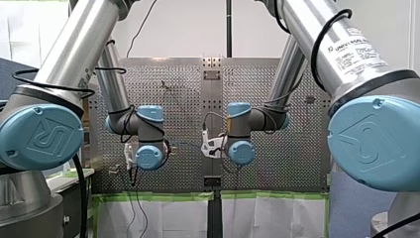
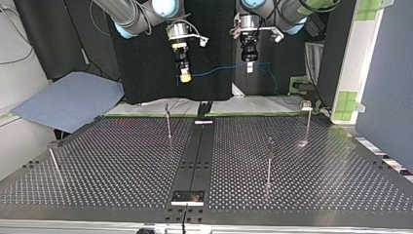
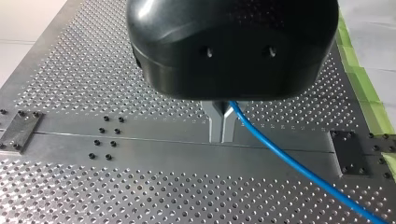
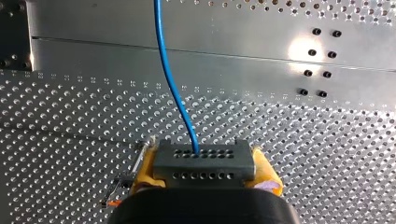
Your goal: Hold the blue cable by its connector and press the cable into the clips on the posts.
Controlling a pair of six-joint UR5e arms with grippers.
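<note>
Silver perforated metal table point(image 2: 122, 161): thin metal posts point(image 2: 168, 122) upright. My right gripper point(image 4: 204, 165): yellow pads clamped on grey perforated connector point(image 4: 205, 158). My left gripper point(image 3: 222, 126): metal fingers pinched on thin blue cable point(image 3: 289, 161), strung between grippers, high above table's far edge.

so the thin blue cable point(image 2: 219, 70) is strung between my right claw point(image 2: 185, 76) and my left claw point(image 2: 249, 67), both hanging well above the perforated metal counter point(image 2: 122, 161)

table point(image 3: 70, 196): shiny perforated metal | cable point(image 3: 299, 165): smooth blue plastic | connector point(image 4: 204, 163): matt grey plastic
</note>
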